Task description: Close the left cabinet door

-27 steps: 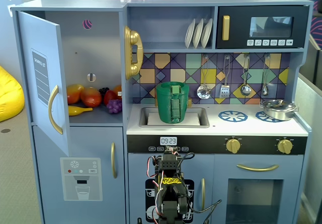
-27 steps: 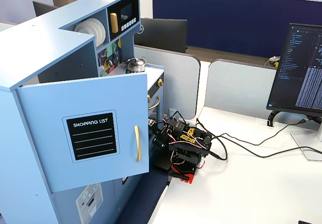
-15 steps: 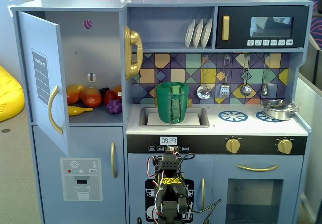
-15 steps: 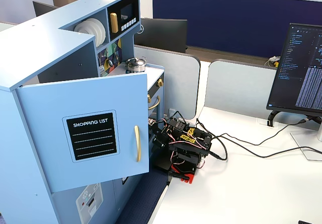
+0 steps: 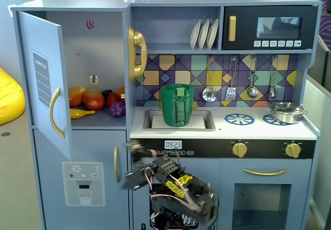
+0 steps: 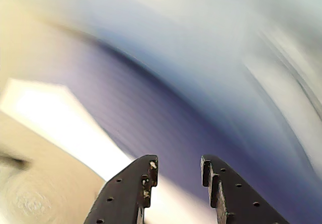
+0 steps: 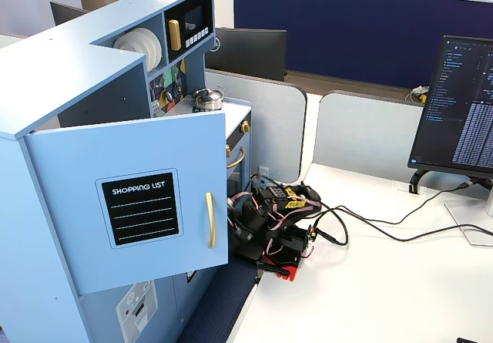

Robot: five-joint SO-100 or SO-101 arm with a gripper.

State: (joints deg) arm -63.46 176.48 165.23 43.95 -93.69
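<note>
The left cabinet door (image 5: pixel 44 85) is light blue and stands swung wide open at the upper left of the toy kitchen, with a curved gold handle (image 5: pixel 54 113). In a fixed view from the side, the door (image 7: pixel 123 173) shows its black "SHOPPING LIST" label (image 7: pixel 141 208) and its handle (image 7: pixel 209 220). My arm (image 5: pixel 173 186) is folded low in front of the kitchen's base, blurred by motion. My gripper (image 5: pixel 130 165) points left, below and to the right of the open door and apart from it. In the wrist view my gripper (image 6: pixel 178 166) is open and empty against a blurred background.
Toy fruit (image 5: pixel 93 100) lies in the open cabinet. The lower blue door with the dispenser graphic (image 5: pixel 83 183) is shut. A green pot (image 5: pixel 177 105) sits in the sink. A gold phone (image 5: pixel 136 54) hangs beside the cabinet. Cables (image 7: pixel 362 231) and a monitor (image 7: pixel 456 108) are on the white desk.
</note>
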